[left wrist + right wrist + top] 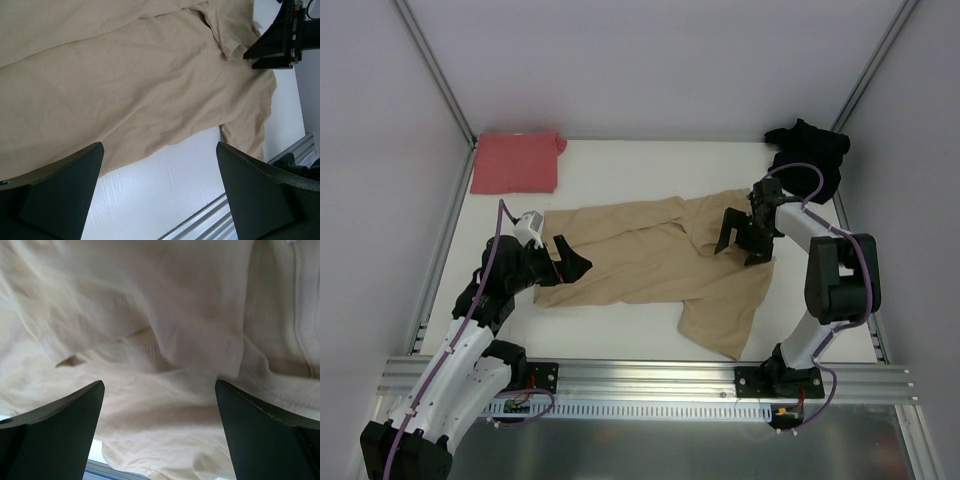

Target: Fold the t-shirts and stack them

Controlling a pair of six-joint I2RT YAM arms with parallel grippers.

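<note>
The tan-beige t-shirt (650, 255) lies spread and rumpled across the middle of the table; it also fills the left wrist view (125, 85) and the right wrist view (165, 340). The salmon-red t-shirt (516, 161) lies folded at the far left corner. The black t-shirt (808, 155) sits crumpled at the far right corner. My left gripper (570, 262) is open and empty over the tan shirt's left end. My right gripper (740, 242) is open and empty just above the tan shirt's right part.
Metal frame posts and grey walls enclose the table (620, 335) on three sides. An aluminium rail (650, 375) runs along the near edge, where both arm bases are bolted.
</note>
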